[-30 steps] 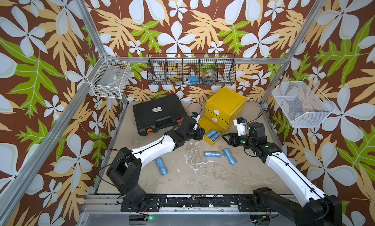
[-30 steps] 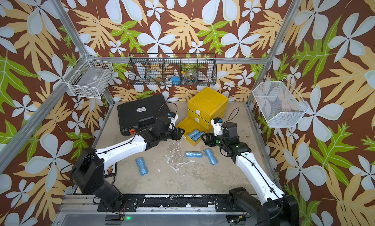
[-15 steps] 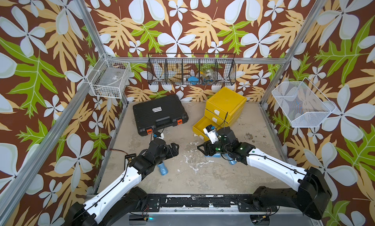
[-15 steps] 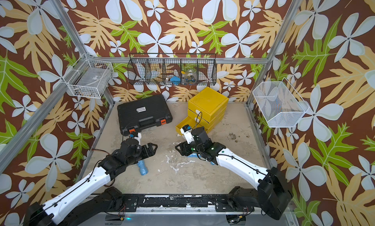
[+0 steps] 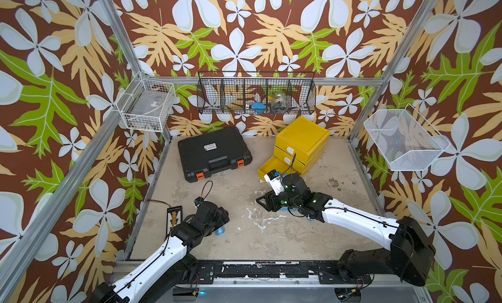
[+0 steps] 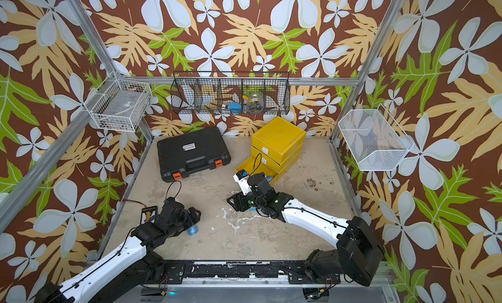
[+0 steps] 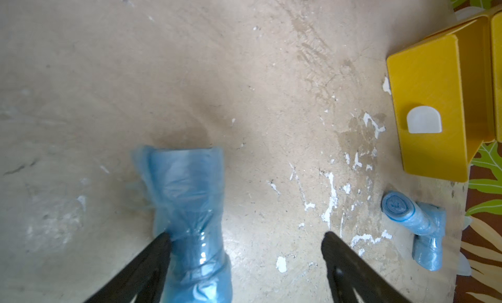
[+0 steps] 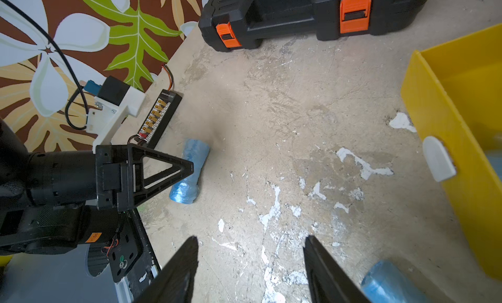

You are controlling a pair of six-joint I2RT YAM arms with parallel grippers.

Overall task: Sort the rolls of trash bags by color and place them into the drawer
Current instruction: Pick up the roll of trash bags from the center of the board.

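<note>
The roll of trash bags (image 7: 190,206) is thin blue plastic film, glossy and crinkled. The surface (image 7: 244,70) looks matt, rough and scuffed, with white chipped patches. The drawer (image 7: 429,92) is matt yellow plastic with a smooth white plastic pull (image 7: 423,123). The case (image 8: 285,13) is black textured plastic with smoother orange latches (image 8: 354,12). The left tool (image 7: 245,235) has matt black plastic fingers (image 7: 345,266). The black basket (image 5: 256,93) is metal wire.
</note>
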